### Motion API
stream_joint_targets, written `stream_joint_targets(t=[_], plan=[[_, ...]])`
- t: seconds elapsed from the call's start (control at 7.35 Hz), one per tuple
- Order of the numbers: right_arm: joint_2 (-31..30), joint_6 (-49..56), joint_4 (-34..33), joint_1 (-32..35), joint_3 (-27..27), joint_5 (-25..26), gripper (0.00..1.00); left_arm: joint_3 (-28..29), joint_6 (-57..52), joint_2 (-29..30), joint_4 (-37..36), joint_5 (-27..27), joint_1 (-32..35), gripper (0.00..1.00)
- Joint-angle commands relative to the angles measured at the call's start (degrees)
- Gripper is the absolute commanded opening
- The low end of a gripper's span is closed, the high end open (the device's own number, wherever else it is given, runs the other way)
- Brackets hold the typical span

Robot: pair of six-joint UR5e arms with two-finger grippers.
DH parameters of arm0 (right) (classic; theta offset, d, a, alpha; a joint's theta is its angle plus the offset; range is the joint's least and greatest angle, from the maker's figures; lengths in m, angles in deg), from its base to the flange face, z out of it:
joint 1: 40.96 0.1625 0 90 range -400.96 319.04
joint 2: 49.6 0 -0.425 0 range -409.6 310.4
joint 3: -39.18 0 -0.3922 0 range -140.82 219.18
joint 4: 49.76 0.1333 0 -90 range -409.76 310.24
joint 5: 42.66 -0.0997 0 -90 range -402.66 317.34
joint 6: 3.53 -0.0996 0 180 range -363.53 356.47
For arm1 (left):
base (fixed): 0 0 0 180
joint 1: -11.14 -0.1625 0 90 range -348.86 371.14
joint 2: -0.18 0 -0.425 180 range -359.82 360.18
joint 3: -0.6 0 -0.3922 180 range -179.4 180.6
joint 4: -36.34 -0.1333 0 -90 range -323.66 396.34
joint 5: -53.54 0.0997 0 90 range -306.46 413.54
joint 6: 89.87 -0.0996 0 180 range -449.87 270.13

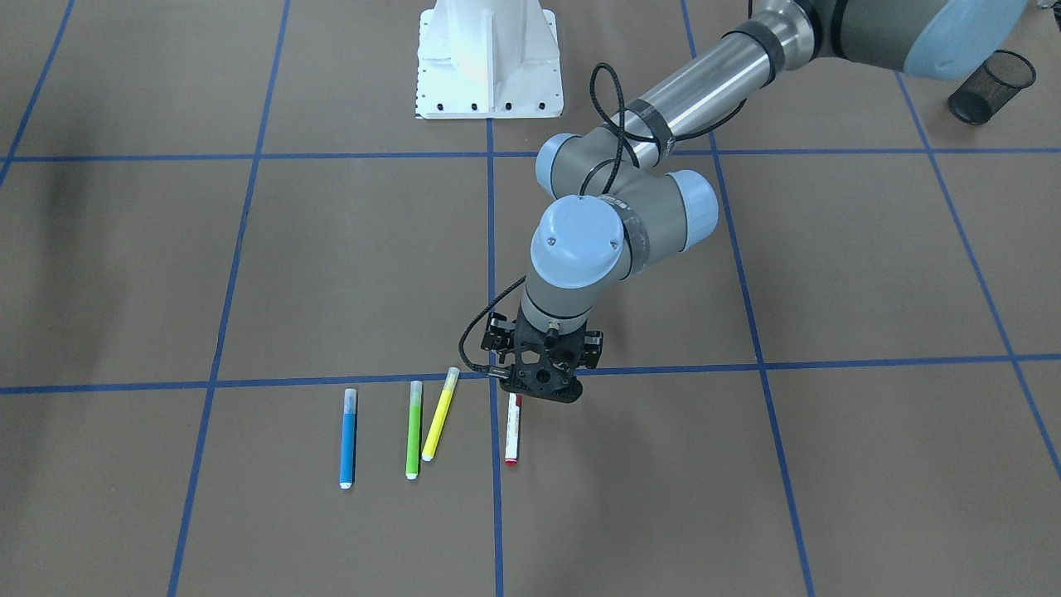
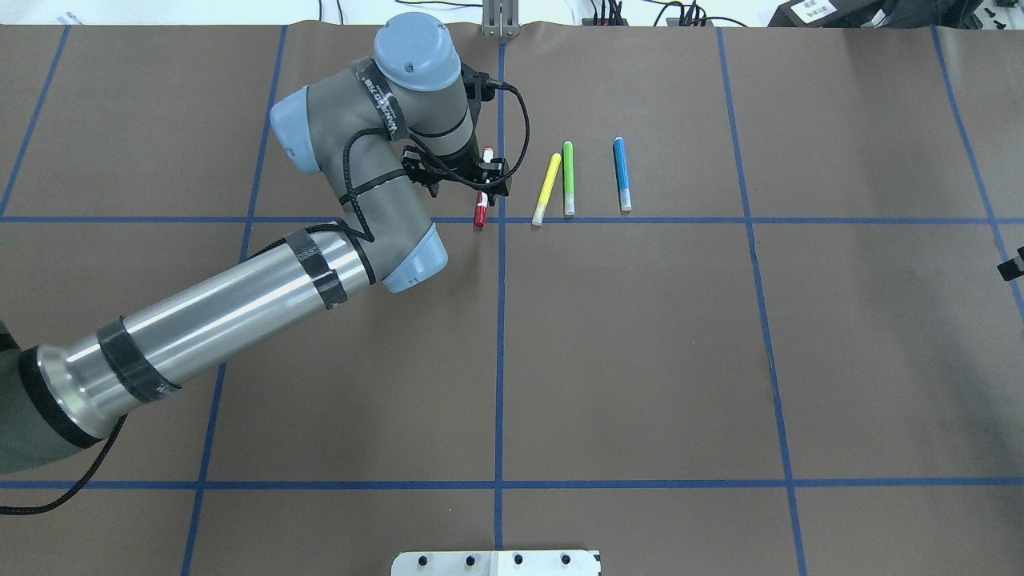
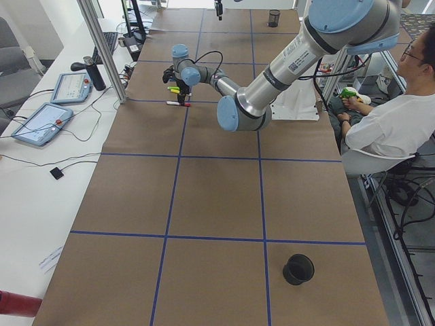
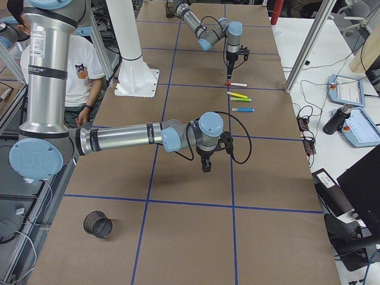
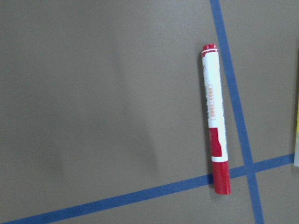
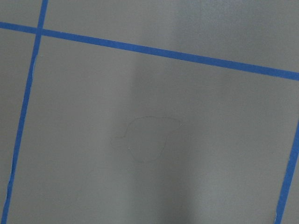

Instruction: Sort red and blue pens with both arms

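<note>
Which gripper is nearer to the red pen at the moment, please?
Left. The left gripper hangs directly over the red pen; the right gripper is far off to the robot's right.

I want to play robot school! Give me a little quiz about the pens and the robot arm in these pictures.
1. True or false: the red pen lies flat on the table, with the left gripper above it.
2. Pick one: which one lies right next to the red pen? A) green marker B) yellow marker C) blue pen
3. Fill the gap: the row holds ___ markers altogether.

Key: 1 true. 2 B; the green marker and the blue pen lie farther along the row. 3 four.
</note>
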Motion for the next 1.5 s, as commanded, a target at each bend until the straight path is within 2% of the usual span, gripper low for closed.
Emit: stream_joint_targets(t=[0.0, 0.27, 0.41, 0.54, 0.68, 0.82, 0.95, 1.09, 1.36], plan=[[0.0, 0.0, 0.0, -0.9, -0.2, 0.6, 1.00, 3.5, -0.3, 1.2, 2.5, 3.8, -1.5, 0.87], [0.0, 0.0, 0.0, -1.3, -0.2, 0.6, 1.00, 8.0, -0.3, 3.4, 4.9, 6.9, -2.4, 0.86], [0.0, 0.0, -0.1, -1.5, -0.5, 0.7, 1.00, 7.9, -0.3, 3.5, 4.9, 7.0, -2.7, 0.82], [0.1, 0.0, 0.0, -1.7, -0.6, 1.1, 1.00, 8.0, -0.3, 3.4, 4.9, 7.1, -3.1, 0.70], [0.2, 0.0, -0.1, -2.1, -0.7, 1.2, 1.00, 8.1, -0.3, 3.4, 4.9, 7.1, -3.1, 0.63], [0.2, -0.1, -0.1, -2.3, -0.7, 1.2, 1.00, 8.1, -0.3, 3.3, 4.8, 7.1, -3.1, 0.47], [0.2, -0.1, -0.1, -2.3, -0.8, 1.3, 1.00, 8.2, -0.3, 3.3, 4.8, 7.1, -3.1, 0.29], [0.2, -0.1, -0.1, -2.3, -0.8, 1.3, 1.00, 8.2, 0.1, 3.3, 4.7, 7.0, -2.9, 0.00], [0.2, -0.1, -0.1, -2.4, -1.2, 1.4, 1.00, 5.8, 0.4, 2.9, 4.0, 5.2, -0.8, 0.00]])
